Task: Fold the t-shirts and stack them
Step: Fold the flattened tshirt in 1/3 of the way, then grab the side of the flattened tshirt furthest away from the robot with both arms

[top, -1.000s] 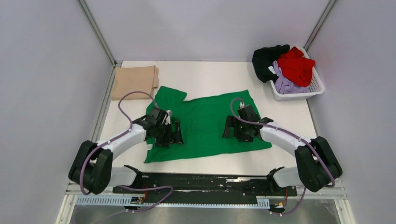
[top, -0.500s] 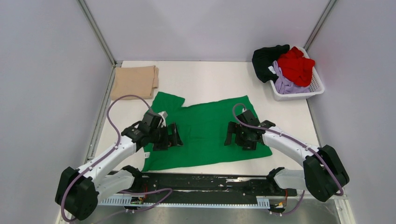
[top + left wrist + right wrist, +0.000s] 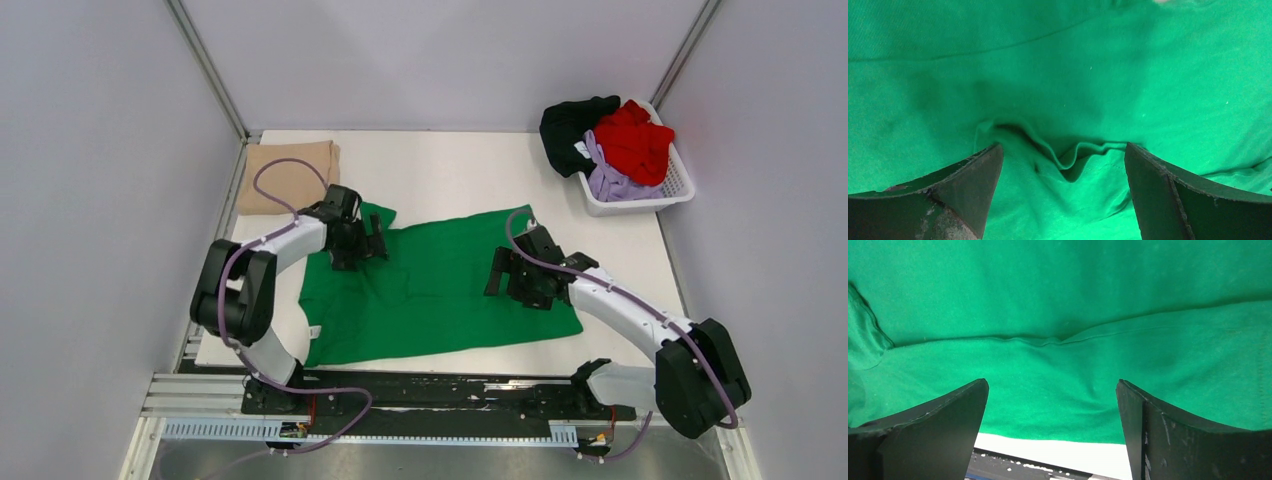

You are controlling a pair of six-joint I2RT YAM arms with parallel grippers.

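Green t-shirt (image 3: 440,290) lies spread flat in the middle of the worktop (image 3: 450,165), hem toward the right. Tan t-shirt (image 3: 288,175) sits folded at the far-left corner. Black t-shirt (image 3: 572,125), red t-shirt (image 3: 635,140) and lavender t-shirt (image 3: 610,182) are heaped in the white basket (image 3: 640,207) at the far-right corner.

Your left gripper (image 3: 365,243) is over the green shirt's far-left part. Its jaws are spread wide and hold nothing, with a small raised pucker (image 3: 1063,157) of cloth between them. Your right gripper (image 3: 515,280) is also spread and empty, low over the shirt's right side. A seam ridge (image 3: 1048,340) lies ahead of it.

Risks, as I judge them:
- Close the left jaws on that pucker and you may take a wad, or only one layer. The fold line would then come up crooked.
- The right jaws sit inboard of the shirt's edge. Pinch there and you would lift a tent of cloth, so the shirt drags instead of folding.
- Lift the two sides unevenly and the shirt skews or twists.
- The left arm's cable (image 3: 285,170) loops over the tan shirt. A wide swing could scuff that finished fold.
- Press down too hard and the fingertips jam on the worktop.
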